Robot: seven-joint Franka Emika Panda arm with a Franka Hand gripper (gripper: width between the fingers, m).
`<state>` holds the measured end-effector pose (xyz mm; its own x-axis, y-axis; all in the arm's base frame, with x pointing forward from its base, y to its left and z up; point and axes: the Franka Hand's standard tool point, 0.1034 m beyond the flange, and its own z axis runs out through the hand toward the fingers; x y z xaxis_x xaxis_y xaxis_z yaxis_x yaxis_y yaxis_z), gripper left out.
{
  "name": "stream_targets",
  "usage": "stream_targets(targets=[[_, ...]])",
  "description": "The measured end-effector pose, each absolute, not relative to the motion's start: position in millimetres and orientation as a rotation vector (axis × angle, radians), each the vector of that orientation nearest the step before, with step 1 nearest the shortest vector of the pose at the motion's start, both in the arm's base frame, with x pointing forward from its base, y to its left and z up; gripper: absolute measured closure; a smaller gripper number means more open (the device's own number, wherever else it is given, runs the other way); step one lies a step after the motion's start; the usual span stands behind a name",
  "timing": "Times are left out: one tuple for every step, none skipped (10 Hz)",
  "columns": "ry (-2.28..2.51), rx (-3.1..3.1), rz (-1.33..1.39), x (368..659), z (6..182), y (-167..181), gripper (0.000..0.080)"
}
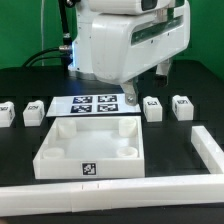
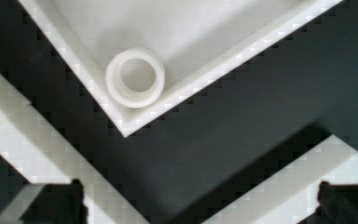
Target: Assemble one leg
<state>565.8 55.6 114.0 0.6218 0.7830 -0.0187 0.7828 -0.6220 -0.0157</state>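
Note:
Several small white legs with tags stand on the black table: two at the exterior view's left and two at its right, one nearer the middle and one further out. The large white tray-like top lies in the middle. My gripper hangs above the table off the top's front right corner, clear of the legs. In the wrist view the gripper is open and empty, with dark fingertips wide apart. That view shows a corner of the top with a round socket, and no leg.
The marker board lies behind the top. A long white bar runs along the front and another along the exterior view's right. They meet in a V in the wrist view.

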Motion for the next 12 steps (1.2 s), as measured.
stream_targets(targets=[[-1.363,-2.823,0.039,565.5,113.2,55.5,0.015],[-1.362,-2.823,0.039,565.5,113.2,55.5,0.015],[-1.363,-2.823,0.039,565.5,113.2,55.5,0.015],[-1.362,-2.823,0.039,565.5,113.1,55.6,0.015],[-1.362,-2.823,0.04,565.4,113.0,55.6,0.015],[-1.362,-2.823,0.04,565.4,113.0,55.5,0.015],[-1.362,-2.823,0.04,565.4,112.9,55.6,0.015],[-1.362,-2.823,0.04,565.4,112.8,55.6,0.015],[-1.362,-2.823,0.04,565.3,112.7,55.6,0.015],[-1.362,-2.823,0.04,565.3,112.7,55.6,0.015],[-1.362,-2.823,0.041,565.2,112.5,55.6,0.015],[-1.362,-2.822,0.041,565.2,112.4,55.6,0.015]])
